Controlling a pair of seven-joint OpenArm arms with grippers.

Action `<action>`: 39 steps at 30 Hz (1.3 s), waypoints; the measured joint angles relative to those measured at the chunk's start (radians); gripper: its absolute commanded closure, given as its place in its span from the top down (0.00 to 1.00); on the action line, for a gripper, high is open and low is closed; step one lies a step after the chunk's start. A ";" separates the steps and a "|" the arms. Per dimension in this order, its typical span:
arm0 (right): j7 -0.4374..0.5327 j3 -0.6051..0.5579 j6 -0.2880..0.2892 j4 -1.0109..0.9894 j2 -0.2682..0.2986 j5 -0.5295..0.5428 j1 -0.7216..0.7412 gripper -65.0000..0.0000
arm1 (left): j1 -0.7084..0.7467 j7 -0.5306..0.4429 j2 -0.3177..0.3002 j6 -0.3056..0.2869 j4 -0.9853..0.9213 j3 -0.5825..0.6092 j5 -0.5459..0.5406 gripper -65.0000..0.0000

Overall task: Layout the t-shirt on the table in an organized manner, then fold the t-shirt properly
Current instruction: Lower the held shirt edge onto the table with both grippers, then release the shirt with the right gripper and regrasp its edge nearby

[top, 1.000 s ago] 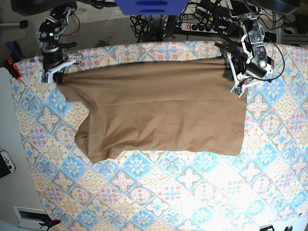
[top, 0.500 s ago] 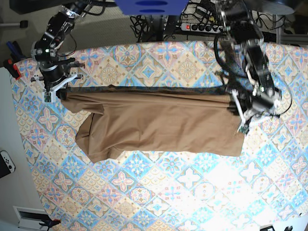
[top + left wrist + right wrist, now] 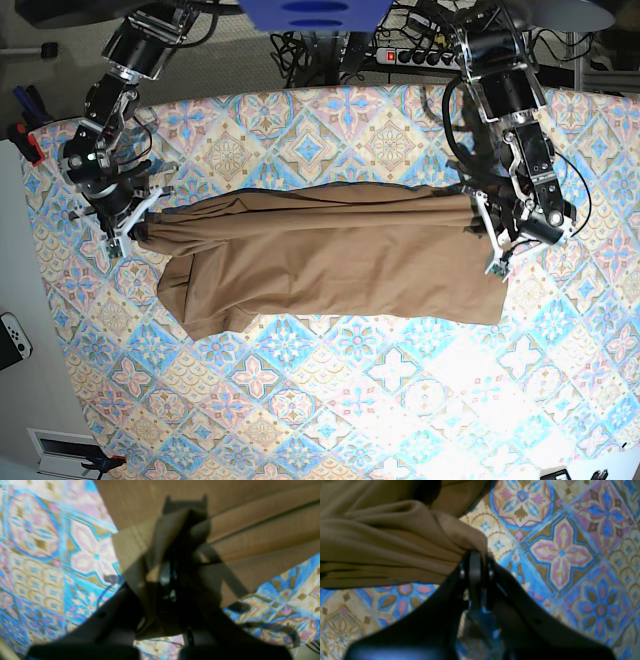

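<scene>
table (image 3: 330, 400): I see tile-patterned cloth filling the frame
t-shirt (image 3: 330, 255): doubled over, mid-frame
left gripper (image 3: 497, 255): clamped on shirt's right edge
right gripper (image 3: 125, 232): clamped on its left edge
room: power strip (image 3: 415, 56), top centre

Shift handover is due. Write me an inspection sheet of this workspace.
Surface: table under a tiled floral cloth, flat.
Job's things: tan t-shirt partly folded, far edge carried over toward the near side.
Clutter: nothing seen on the cloth.
End effectors: left end effector shut on the t-shirt's edge; right end effector shut on the bunched opposite end.
Cables: tangled leads and a power strip behind the table.
Surroundings: white game controller beside the table.
</scene>
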 measured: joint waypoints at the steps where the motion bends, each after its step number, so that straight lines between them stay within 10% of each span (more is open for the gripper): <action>1: 0.001 -0.011 0.000 0.000 0.000 0.000 0.002 0.00 | 0.004 0.000 -0.001 0.000 -0.001 0.000 0.002 0.00; 11: 0.004 -0.048 0.009 0.110 0.008 -0.102 -0.005 0.35 | 0.013 0.000 0.000 0.000 -0.001 0.000 0.004 0.00; 19: 0.023 0.026 -0.004 0.249 -0.035 -0.106 -0.021 0.35 | 0.013 0.000 0.000 0.000 -0.001 0.000 0.005 0.00; 25: 0.228 -0.011 0.003 0.241 -0.142 -0.108 -0.190 0.35 | 0.028 0.001 -0.002 0.000 -0.001 0.000 0.005 0.00; 39: 0.394 -0.184 0.000 0.243 -0.172 -0.112 -0.304 0.35 | 0.027 0.003 -0.003 0.000 -0.001 0.002 0.005 0.00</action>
